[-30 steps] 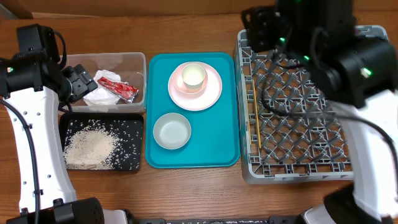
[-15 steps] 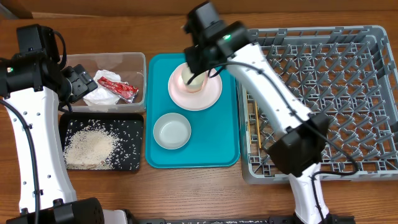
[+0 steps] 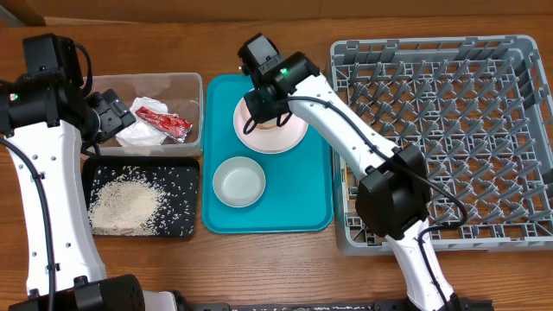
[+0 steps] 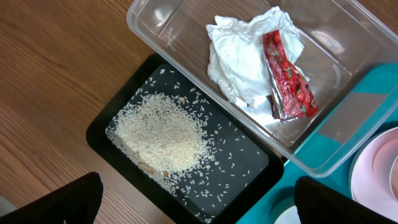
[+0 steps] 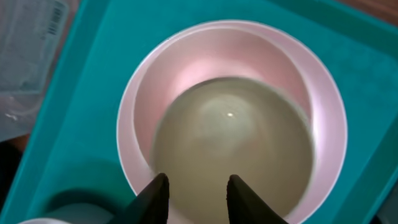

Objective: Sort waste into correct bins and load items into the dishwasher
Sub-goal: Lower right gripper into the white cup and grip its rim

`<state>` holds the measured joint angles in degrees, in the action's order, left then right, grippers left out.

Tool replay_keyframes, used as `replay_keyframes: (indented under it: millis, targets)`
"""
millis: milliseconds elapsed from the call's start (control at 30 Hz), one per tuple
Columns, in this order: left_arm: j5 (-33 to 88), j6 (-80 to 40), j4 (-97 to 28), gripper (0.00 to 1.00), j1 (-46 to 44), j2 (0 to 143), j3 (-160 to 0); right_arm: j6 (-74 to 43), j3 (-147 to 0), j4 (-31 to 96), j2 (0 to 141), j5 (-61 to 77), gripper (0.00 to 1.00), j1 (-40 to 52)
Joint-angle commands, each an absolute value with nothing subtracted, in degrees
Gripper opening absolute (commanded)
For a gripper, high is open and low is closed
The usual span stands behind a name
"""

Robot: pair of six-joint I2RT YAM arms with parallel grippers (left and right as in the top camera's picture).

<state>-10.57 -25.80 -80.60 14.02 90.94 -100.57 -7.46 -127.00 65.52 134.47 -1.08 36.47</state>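
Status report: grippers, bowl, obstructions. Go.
Left gripper wide open, empty, by the clear tub. Right gripper part-open over the pale bowl on the pink plate, no grip seen. Nothing in the way.

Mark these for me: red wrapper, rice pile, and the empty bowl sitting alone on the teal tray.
red wrapper [image 4: 287,78], left wrist view, middle of its crumpled length.
rice pile [image 4: 161,134], left wrist view, centre of the heap.
empty bowl [image 3: 239,182], overhead view, inside bottom.

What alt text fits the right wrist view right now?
The right hand, its two dark fingers apart, hangs above the near edge of a pale bowl. The bowl sits on a pink plate on the teal tray.
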Motion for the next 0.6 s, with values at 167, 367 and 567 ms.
replay_keyframes:
  millis: [167,367,567]
  targets:
    - [-10.92,-25.93,-80.58,1.0,14.22,91.13,-101.36,-7.25,-125.29,64.9,135.46,-1.89,0.29,36.36]
    - [-10.92,-25.96,-80.58,1.0,14.22,91.13,-101.36,-7.25,-127.13,65.56,135.17,-1.89,0.28,36.21]
    - [-10.92,-25.93,-80.58,1.0,14.22,91.13,-101.36,-7.25,-133.23,67.64,134.91,-1.85,0.28,37.08]
